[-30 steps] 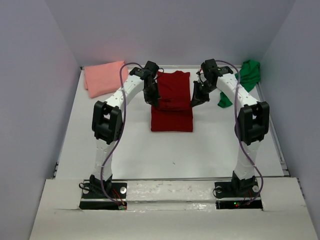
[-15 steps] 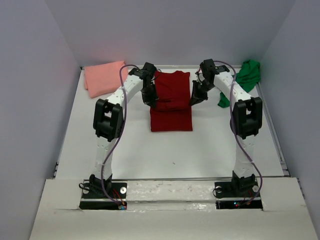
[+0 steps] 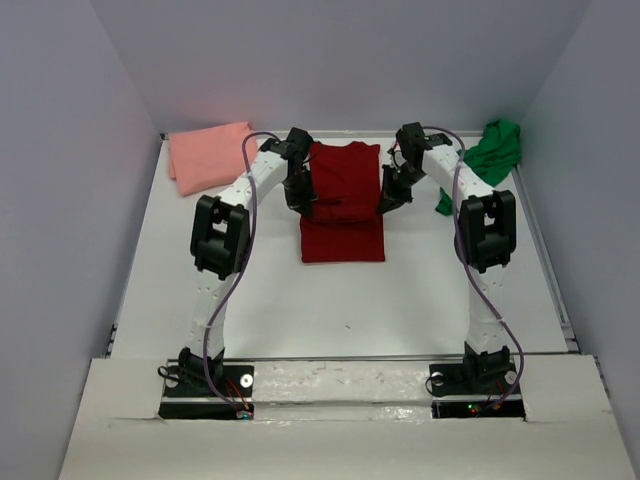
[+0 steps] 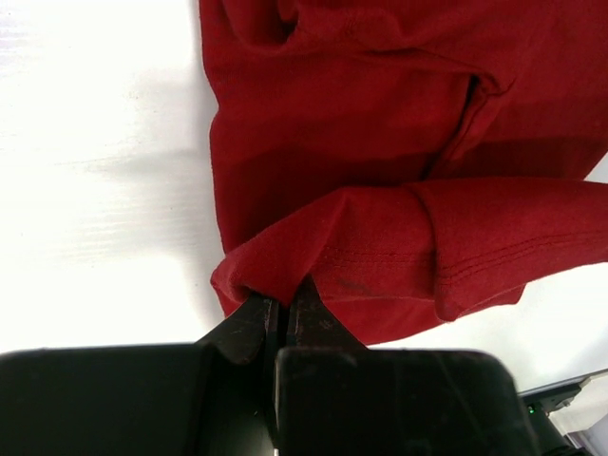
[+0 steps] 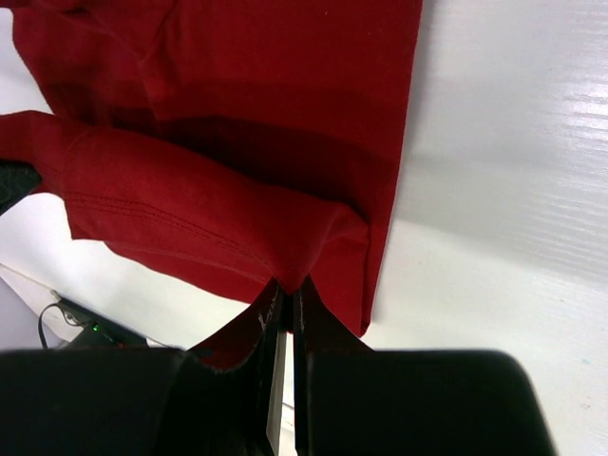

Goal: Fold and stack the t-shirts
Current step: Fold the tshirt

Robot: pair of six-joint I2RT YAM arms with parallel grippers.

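**Camera setup: three views**

Top external: fixed, high above and behind the near edge of the table (image 3: 260,295), looking down and forward over its whole surface. Left wrist: very close, looking along the left hand (image 4: 280,296) onto the dark red t-shirt (image 4: 380,123). Right wrist: equally close, along the right hand (image 5: 285,287). All three views share that shirt's doubled-over edge.

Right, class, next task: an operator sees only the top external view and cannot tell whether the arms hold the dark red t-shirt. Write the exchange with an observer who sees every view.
Operator: Have the left jaws got cloth?
Observer: Yes. The left wrist view shows them shut on a folded-over edge of the dark red t-shirt.
Operator: And the right jaws?
Observer: Shut as well, pinching the folded layer's other end, in the right wrist view.
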